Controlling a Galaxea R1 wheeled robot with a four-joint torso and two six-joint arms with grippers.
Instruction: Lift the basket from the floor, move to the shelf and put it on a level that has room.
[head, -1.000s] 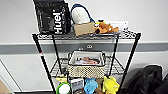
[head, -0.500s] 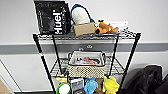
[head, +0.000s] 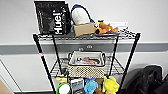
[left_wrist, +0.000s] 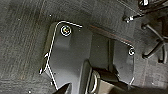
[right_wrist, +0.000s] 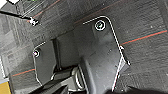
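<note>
The basket (head: 86, 66), beige woven with a white rim and a printed picture inside, rests on the level (head: 114, 68), the wire-grid tier second from the top of the shelf (head: 42, 58). It sits in the middle of that tier, between the black posts, with bare mesh on both sides. The shelf stands against a pale wall. The floor (left_wrist: 22, 37) is dark grey striped carpet, and the right wrist view also looks down on the floor (right_wrist: 145, 22).
The top tier holds a black bag (head: 53, 17), a cardboard box (head: 83, 29) and an orange plush toy (head: 105, 28). Blue (head: 90, 86) and yellow (head: 110, 85) plush toys fill the tier below. A black bag (head: 147, 80) lies right of the rack. A chair base (left_wrist: 155, 47) stands nearby.
</note>
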